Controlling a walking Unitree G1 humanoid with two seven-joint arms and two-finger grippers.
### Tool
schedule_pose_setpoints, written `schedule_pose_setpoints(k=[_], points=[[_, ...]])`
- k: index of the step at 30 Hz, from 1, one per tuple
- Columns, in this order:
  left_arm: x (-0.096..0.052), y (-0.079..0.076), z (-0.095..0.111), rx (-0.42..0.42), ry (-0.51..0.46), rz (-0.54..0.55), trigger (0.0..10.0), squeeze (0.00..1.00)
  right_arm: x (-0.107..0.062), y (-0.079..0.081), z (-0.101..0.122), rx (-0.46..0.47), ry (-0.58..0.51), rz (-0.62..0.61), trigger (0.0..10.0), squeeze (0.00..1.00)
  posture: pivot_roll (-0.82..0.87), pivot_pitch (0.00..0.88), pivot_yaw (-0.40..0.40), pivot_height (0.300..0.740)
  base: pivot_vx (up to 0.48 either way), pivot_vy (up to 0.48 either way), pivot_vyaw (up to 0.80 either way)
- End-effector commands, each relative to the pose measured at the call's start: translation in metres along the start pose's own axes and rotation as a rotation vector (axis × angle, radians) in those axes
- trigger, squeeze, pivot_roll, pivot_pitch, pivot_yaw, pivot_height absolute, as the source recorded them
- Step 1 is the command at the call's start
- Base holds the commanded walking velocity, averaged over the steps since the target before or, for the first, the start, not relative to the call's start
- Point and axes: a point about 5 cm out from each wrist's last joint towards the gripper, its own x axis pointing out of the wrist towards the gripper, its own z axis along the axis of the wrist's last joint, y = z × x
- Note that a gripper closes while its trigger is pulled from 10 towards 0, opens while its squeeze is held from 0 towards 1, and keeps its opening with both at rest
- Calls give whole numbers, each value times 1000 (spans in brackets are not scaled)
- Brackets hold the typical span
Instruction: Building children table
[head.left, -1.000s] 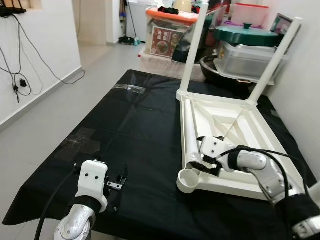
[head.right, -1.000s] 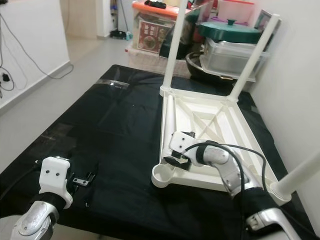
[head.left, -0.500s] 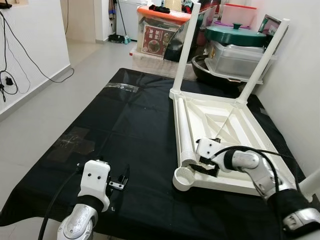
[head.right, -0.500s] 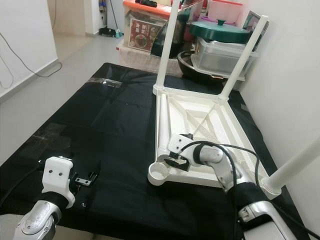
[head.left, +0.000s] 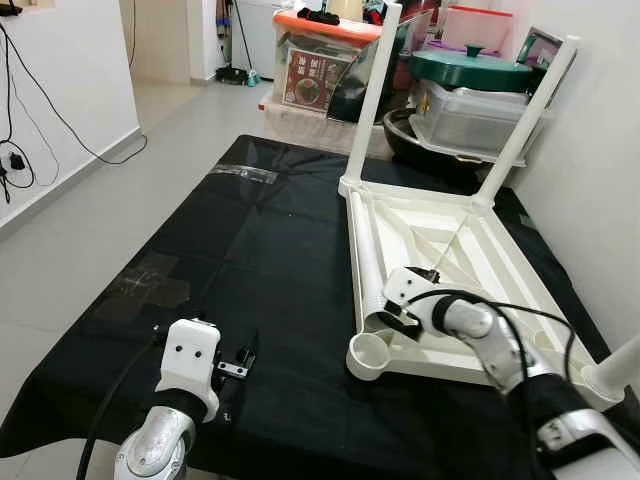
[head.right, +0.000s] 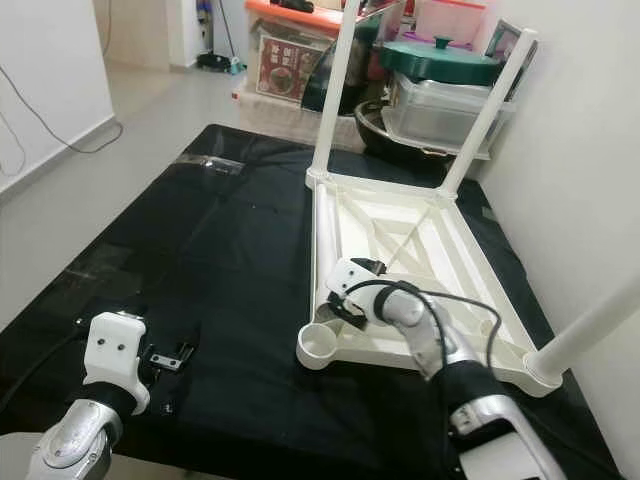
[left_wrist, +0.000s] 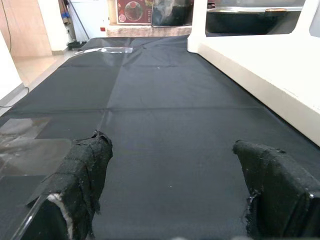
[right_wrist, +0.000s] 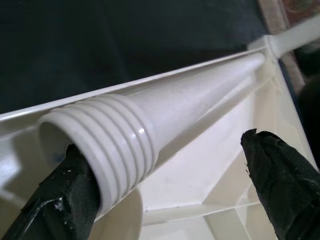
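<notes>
The white children's table (head.left: 497, 262) lies upside down on a black cloth (head.left: 250, 240). Two legs (head.left: 372, 92) stand upright at its far corners and one leg (head.left: 615, 368) at the near right corner. A loose white leg (head.left: 363, 262) lies inside the frame along the left edge, its threaded end (right_wrist: 105, 145) beside the empty corner socket (head.left: 369, 355). My right gripper (head.left: 385, 318) is open, its fingers (right_wrist: 280, 175) straddling that threaded end. My left gripper (head.left: 238, 362) hovers open just above the cloth at the near left, holding nothing.
Storage boxes (head.left: 325, 60), a green-lidded pot (head.left: 470, 70) and a dark pan (head.left: 420, 140) crowd the far end. A white wall (head.left: 600, 180) runs close along the right. Tiled floor (head.left: 100, 200) and hanging cables (head.left: 30, 120) lie to the left.
My right gripper has edged left along the frame onto the loose leg's threaded end. The head camera shifted a second ago. The left gripper has not moved.
</notes>
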Motion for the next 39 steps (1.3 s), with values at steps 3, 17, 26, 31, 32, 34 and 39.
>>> schedule_pose_setpoints(k=[3,17,26,31,32,34,39], points=[[1,-2,-1,6,1,-9,10000,0,-5,-14,-3,65,2,-172,0,0,100,0,-152,740,0,0,0],[9,-1,-2,28,1,-4,10000,0,-20,1,6,299,-117,-388,0,0,77,0,-134,740,0,0,0],[11,3,1,32,-8,1,10000,0,-17,8,20,350,-166,-384,0,0,85,0,-137,740,0,0,0],[14,12,5,41,-21,18,10000,0,-24,-3,33,558,-326,-338,0,0,86,0,-135,740,0,0,0],[16,16,7,19,-27,30,10000,0,-33,-12,28,627,-383,-280,0,0,80,0,-126,740,0,0,0],[18,21,10,-51,-38,46,10000,0,-46,-23,21,693,-435,-207,0,0,74,0,-117,740,0,0,0],[24,29,24,-257,-98,31,10000,0,-81,-38,4,816,-568,11,0,0,64,0,-109,740,0,0,0]])
